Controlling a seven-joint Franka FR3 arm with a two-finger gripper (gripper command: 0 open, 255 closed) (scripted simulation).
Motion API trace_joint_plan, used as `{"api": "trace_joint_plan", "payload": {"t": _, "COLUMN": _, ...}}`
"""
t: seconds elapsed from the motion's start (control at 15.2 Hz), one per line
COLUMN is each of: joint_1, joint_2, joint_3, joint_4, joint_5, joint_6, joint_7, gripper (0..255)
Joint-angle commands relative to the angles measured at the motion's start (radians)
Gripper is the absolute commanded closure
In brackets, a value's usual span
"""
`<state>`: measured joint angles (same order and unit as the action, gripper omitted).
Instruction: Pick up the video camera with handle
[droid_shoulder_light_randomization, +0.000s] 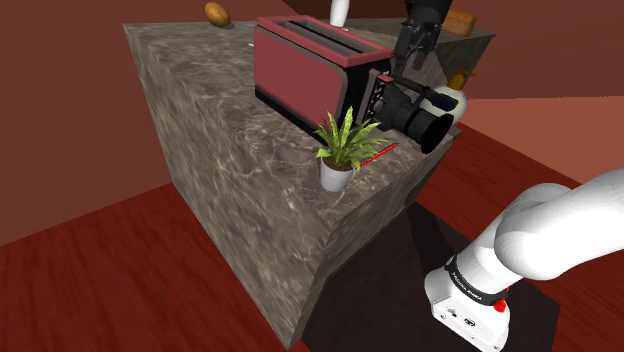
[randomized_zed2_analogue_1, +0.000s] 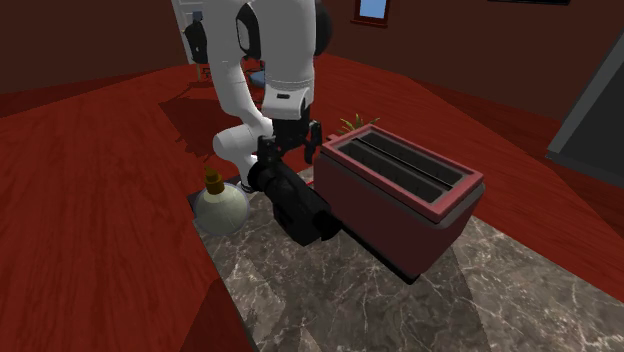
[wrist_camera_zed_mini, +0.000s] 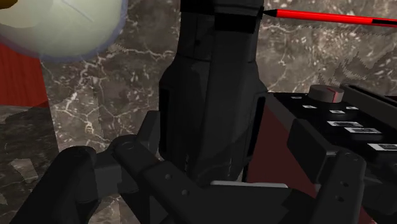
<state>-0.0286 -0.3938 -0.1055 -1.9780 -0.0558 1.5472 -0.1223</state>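
Now the pincer sits spread apart around the video camera; white labels on the toaster are too small to read.

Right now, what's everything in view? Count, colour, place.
video camera: 1, black, at the counter's edge between toaster and flask
toaster: 1, dark red, mid-counter
potted plant: 1, green leaves in a white pot, in front of the toaster in the shoulder view
pencil: 1, red, lying beside the plant
flask: 1, whitish, round, with a yellow stopper, next to the camera
rounded item: 1, brown, on the counter's far corner, cannot tell what it is
counter: 1, grey marbled
arm: 1, white
end effector: 1, black, open, just above the camera
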Motion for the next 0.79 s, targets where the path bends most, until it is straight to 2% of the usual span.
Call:
{"api": "trace_joint_plan", "payload": {"t": 0.0, "joint_1": -0.001, "joint_2": 0.006, "joint_3": -0.003, "joint_4": -0.019, "joint_5": 0.002, "joint_6": 0.023, "joint_7": -0.003, "gripper": 0}}
{"api": "trace_joint_plan", "payload": {"t": 0.26, "joint_1": -0.001, "joint_2": -0.004, "joint_3": -0.005, "joint_4": -0.091, "joint_5": 0.0, "joint_6": 0.084, "joint_7": -0.001, "gripper": 0}}
{"api": "trace_joint_plan", "payload": {"t": 0.4, "joint_1": 0.0, "joint_2": -0.004, "joint_3": -0.005, "joint_4": -0.091, "joint_5": 0.0, "joint_6": 0.084, "joint_7": 0.0, "gripper": 0}}
{"api": "trace_joint_plan", "payload": {"t": 0.46, "joint_1": -0.001, "joint_2": 0.0, "joint_3": -0.007, "joint_4": -0.085, "joint_5": 0.0, "joint_6": 0.083, "joint_7": -0.002, "gripper": 255}}
{"api": "trace_joint_plan", "payload": {"t": 0.73, "joint_1": 0.001, "joint_2": 0.001, "joint_3": -0.003, "joint_4": -0.083, "joint_5": 0.002, "joint_6": 0.081, "joint_7": 0.002, "gripper": 255}}
